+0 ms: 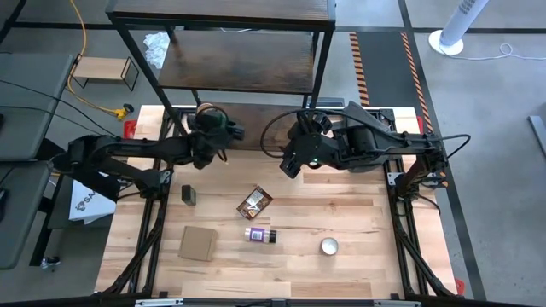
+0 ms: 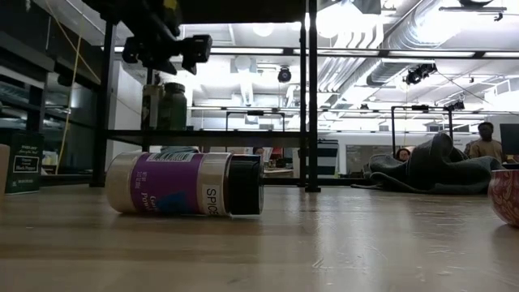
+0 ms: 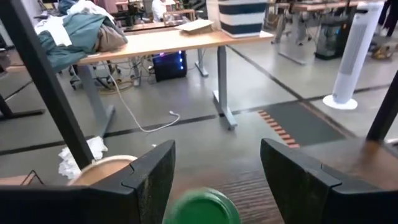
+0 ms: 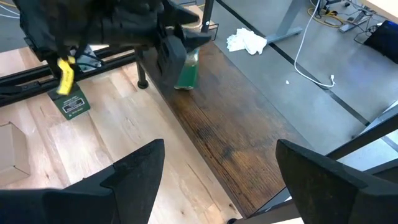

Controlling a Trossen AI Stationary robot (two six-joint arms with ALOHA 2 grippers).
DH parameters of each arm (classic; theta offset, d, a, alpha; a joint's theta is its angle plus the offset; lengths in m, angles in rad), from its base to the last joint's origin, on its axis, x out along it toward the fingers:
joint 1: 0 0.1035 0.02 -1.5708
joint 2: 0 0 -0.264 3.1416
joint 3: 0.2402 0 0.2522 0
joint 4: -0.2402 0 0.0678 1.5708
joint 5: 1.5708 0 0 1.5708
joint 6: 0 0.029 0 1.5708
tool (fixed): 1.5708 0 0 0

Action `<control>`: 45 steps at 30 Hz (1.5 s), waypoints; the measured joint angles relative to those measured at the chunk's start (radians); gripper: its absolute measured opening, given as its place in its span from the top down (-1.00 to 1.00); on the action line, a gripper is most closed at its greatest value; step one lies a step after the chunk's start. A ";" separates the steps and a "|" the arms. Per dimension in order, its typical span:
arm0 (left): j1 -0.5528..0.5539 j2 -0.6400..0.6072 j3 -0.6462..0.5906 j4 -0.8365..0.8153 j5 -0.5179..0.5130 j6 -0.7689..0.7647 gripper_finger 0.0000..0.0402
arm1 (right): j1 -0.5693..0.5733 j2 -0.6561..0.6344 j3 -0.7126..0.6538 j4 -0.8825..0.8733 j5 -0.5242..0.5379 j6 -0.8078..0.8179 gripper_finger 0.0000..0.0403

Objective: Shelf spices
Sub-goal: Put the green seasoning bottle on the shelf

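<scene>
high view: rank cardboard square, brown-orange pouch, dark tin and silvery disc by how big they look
1. flat cardboard square
2. brown-orange pouch
3. small dark tin and round silvery disc: look about alike, not ranked

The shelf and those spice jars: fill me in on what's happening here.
The left gripper is at the shelf, its fingers around the green-lidded jar standing on the bottom board; a tan-lidded jar is already there. The right gripper hangs open beside the shelf, holding nothing. Still on the table: a small dark tin, a brown pouch and a purple-labelled jar lying on its side.
</scene>
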 joint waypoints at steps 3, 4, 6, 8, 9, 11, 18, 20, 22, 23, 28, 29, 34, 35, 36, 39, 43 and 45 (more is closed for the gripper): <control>0.000 -0.023 0.000 0.000 -0.007 0.006 -0.16 | 0.000 0.000 0.000 0.000 0.000 0.000 -0.50; 0.000 -0.026 0.000 -0.002 -0.008 0.012 -0.16 | 0.000 0.000 0.000 0.001 0.000 0.000 -0.50; 0.000 -0.028 0.000 0.009 -0.008 0.019 -0.16 | 0.000 0.000 0.000 0.001 0.000 0.000 -0.50; 0.000 -0.035 0.000 0.034 -0.006 0.021 -0.16 | 0.000 0.000 0.000 0.001 0.000 0.000 -0.50; 0.000 -0.039 0.000 0.058 -0.004 0.025 -0.16 | 0.000 0.000 0.000 0.001 0.000 0.000 -0.50; 0.000 -0.050 -0.001 0.115 -0.002 0.055 -0.16 | 0.000 0.000 0.000 0.001 0.000 0.001 -0.50; -0.035 -0.146 0.000 0.293 0.248 0.285 -0.12 | 0.000 0.000 0.000 0.001 0.000 0.000 -0.50; -0.078 -0.181 0.000 0.234 0.289 0.259 0.00 | 0.000 0.000 0.000 0.001 0.001 0.000 -0.50; -0.134 -0.215 0.000 0.082 0.253 0.143 0.22 | 0.000 0.000 0.000 0.001 0.001 -0.007 -0.50; -0.164 -0.228 0.000 -0.017 0.226 0.056 0.36 | -0.001 0.000 0.000 0.001 0.003 -0.010 -0.50; -0.325 -0.247 -0.009 -0.473 0.117 -0.448 0.93 | -0.002 0.000 0.000 0.002 0.034 -0.015 -0.50; -0.352 -0.242 -0.021 -0.528 0.089 -0.528 0.93 | -0.003 0.000 0.000 0.003 0.034 -0.015 -0.50; -0.394 -0.209 -0.102 -0.619 0.028 -0.800 0.99 | -0.008 0.000 0.000 0.020 0.033 -0.011 -0.50; -0.394 -0.202 -0.118 -0.603 0.026 -0.816 0.99 | -0.008 0.000 0.000 0.024 0.032 -0.011 -0.50; -0.392 -0.195 -0.132 -0.581 0.025 -0.818 1.00 | -0.008 0.000 0.000 0.031 0.029 -0.011 -0.50; -0.371 -0.173 -0.166 -0.476 0.035 -0.787 1.00 | -0.008 0.000 0.000 0.047 0.029 -0.015 -0.50; -0.326 -0.147 -0.210 -0.321 0.073 -0.685 1.00 | -0.009 0.003 0.000 0.052 0.027 -0.015 -0.50; -0.299 -0.134 -0.216 -0.276 0.087 -0.641 1.00 | -0.009 0.005 0.000 0.052 0.028 -0.015 -0.50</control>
